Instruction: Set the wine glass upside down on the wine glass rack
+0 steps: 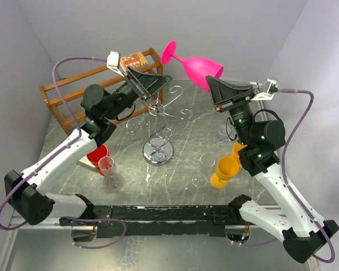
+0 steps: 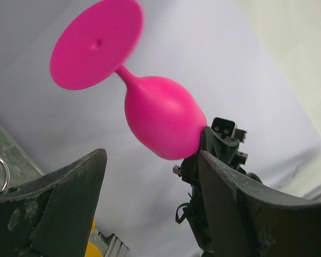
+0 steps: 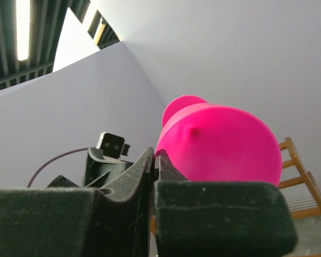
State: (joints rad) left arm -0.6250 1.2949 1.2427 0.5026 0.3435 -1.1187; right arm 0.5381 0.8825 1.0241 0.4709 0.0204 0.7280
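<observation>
A bright pink wine glass (image 1: pixel 200 69) is held high in the air, tilted, with its round foot pointing up and to the left. My right gripper (image 1: pixel 213 86) is shut on the rim of its bowl; in the right wrist view the jaws (image 3: pixel 155 155) pinch the thin wall of the pink glass (image 3: pixel 219 144). The silver wire wine glass rack (image 1: pixel 158 121) stands on its round chrome base at the table's middle, below and left of the glass. My left gripper (image 1: pixel 160 83) is open and empty above the rack's far arms. Its wrist view looks between its jaws (image 2: pixel 150 155) at the glass (image 2: pixel 160 115).
A brown wooden shelf rack (image 1: pixel 73 93) stands at the back left with a small box (image 1: pixel 133 59) on it. A red cup (image 1: pixel 97 153) and a clear glass (image 1: pixel 108 169) sit left of the rack. Yellow glasses (image 1: pixel 226 169) and clear glasses (image 1: pixel 206 164) sit to its right.
</observation>
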